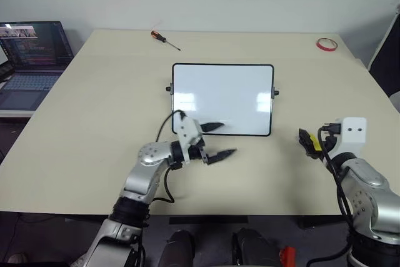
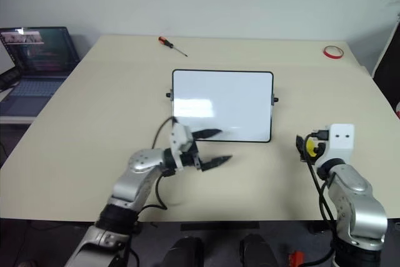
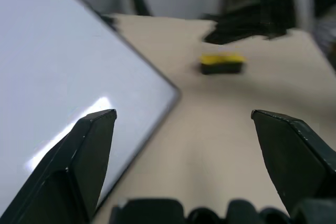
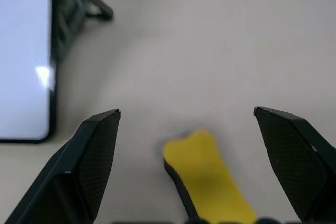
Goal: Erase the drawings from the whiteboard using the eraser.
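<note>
Whiteboard [image 1: 222, 98] wiped blank, propped up beside left hand [image 1: 215, 141]; yellow eraser [image 4: 207, 174] lies between right hand's [image 4: 186, 166] spread fingers.

Glossy whiteboard [image 1: 222, 98] on a matt table [image 1: 94, 117], perhaps laminate; smooth yellow eraser [image 3: 222, 62].

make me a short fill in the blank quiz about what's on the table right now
1. The eraser lying on the table is ____ in colour.
2. The whiteboard has a thin ____ frame.
3. The tape ring at the far corner is ____.
4. Beside the table stands an open ____.

Missing words: yellow; black; red; laptop
</note>
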Motion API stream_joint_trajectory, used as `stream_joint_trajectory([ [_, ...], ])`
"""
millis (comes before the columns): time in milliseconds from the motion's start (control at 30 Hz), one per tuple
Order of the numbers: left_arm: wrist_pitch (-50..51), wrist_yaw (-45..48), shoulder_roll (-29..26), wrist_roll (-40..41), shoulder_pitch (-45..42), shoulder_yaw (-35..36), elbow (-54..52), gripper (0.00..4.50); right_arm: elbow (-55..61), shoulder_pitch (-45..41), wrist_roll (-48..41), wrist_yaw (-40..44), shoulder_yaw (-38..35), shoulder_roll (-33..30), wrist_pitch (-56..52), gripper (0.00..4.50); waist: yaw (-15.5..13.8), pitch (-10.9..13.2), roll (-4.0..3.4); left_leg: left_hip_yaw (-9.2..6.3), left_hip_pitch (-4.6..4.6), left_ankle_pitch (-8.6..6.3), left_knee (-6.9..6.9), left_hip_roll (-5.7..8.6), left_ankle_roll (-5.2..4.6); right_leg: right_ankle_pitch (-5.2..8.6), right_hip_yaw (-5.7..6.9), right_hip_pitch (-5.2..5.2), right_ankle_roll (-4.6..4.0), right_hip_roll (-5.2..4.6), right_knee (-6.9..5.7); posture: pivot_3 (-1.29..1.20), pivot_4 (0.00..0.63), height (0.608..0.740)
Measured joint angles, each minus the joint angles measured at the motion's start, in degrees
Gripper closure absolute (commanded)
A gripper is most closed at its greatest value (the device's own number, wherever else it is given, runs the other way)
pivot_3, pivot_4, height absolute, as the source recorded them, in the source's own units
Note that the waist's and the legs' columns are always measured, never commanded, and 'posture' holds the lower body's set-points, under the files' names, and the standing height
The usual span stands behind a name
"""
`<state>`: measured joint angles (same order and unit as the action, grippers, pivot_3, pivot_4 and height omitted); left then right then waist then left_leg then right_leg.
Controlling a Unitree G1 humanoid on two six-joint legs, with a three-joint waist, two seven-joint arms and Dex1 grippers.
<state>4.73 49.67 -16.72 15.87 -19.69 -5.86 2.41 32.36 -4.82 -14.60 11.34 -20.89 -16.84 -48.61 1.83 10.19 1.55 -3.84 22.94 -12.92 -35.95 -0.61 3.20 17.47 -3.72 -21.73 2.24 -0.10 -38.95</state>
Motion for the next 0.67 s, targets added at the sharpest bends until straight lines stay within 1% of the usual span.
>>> stream_joint_trajectory([
  [100,1.0,-7.4,1.7,-0.5,3.8,3.0,-5.4,0.0,1.7,4.2,0.1,1.0,-0.3,-0.4,5.6,0.03,-0.1,0.0,0.0,0.01,-0.01,0.0,0.0,0.06,0.0,0.01,0.01,0.05,0.03,-0.06,0.03,0.0,0.15,0.74],
  [233,1.0,-20.7,5.0,-6.1,11.1,5.6,-9.6,0.0,1.9,11.2,1.6,2.9,-0.2,-0.1,17.8,0.03,-0.1,0.0,0.0,-0.02,-0.07,0.0,0.0,0.04,0.0,0.02,-0.03,0.05,0.03,-0.06,0.0,0.0,0.15,0.74],
  [333,1.4,-28.8,7.7,-8.9,16.1,7.2,-12.7,0.0,1.5,15.1,2.1,2.8,-0.4,2.9,24.9,0.03,0.0,0.0,0.01,-0.02,-0.08,0.0,-0.01,-0.02,0.0,0.02,-0.04,0.06,0.04,-0.06,0.0,0.0,0.15,0.74],
  [400,1.7,-32.2,8.5,-10.0,19.0,8.0,-15.3,0.0,1.2,17.5,2.2,2.3,-0.3,4.5,27.9,0.03,0.0,0.0,0.0,0.0,-0.09,0.0,-0.01,-0.02,0.0,0.03,-0.05,0.06,0.04,-0.06,-0.01,0.0,0.15,0.74],
  [533,3.0,-36.6,8.4,-11.2,23.5,10.5,-18.6,0.0,0.2,23.8,4.6,3.4,0.9,4.5,35.4,0.03,-0.1,0.0,0.0,0.11,-0.1,0.0,0.0,0.0,0.01,0.05,-0.03,0.08,0.03,-0.05,0.01,0.0,0.15,0.74],
  [600,3.4,-37.1,8.1,-11.3,24.1,10.7,-18.6,0.0,-1.9,26.5,5.5,3.9,1.9,4.5,38.3,0.03,-0.1,0.0,0.0,0.13,-0.11,0.0,-0.01,0.0,0.01,0.08,-0.03,0.09,-0.01,-0.05,0.02,0.0,0.15,0.74],
  [667,3.5,-37.4,8.1,-11.4,24.0,10.6,-18.6,0.0,-3.6,27.4,5.7,3.9,2.0,4.6,39.6,0.03,-0.1,0.0,0.0,0.19,-0.12,0.0,-0.01,0.0,0.01,0.08,-0.07,0.09,-0.01,-0.05,0.03,0.0,0.15,0.74],
])
